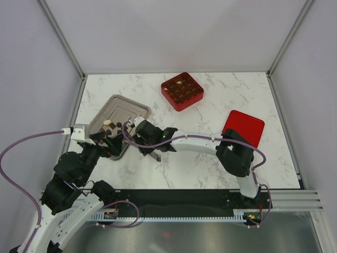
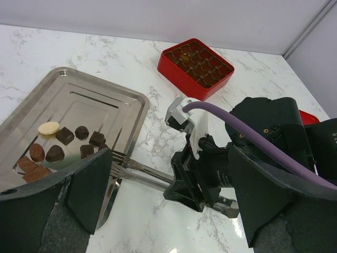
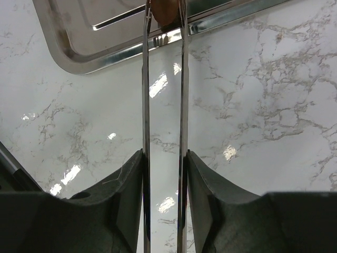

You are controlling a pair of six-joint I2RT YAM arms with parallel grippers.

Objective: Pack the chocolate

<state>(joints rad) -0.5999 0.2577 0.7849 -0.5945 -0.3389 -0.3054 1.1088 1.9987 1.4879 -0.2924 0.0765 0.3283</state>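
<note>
Counts: one steel tray [image 2: 95, 100], one red gridded box [image 2: 179, 81], one flat red lid [image 1: 243, 128], one pair of metal tongs [image 3: 146, 105].

The chocolate [image 2: 65, 135] lies on the tray's near half. I see one pale cream oval and about eight glossy brown pieces, some square and some rounded. More dark pieces sit in the box, far and right of the tray.

The right gripper [image 3: 164, 158] is clamped on the tongs, whose thin tips pinch one brown piece at the tray rim.

The left gripper [image 2: 168, 174] has its fingers wide apart and holds nothing.

The table [image 3: 253, 105] is white marble.
</note>
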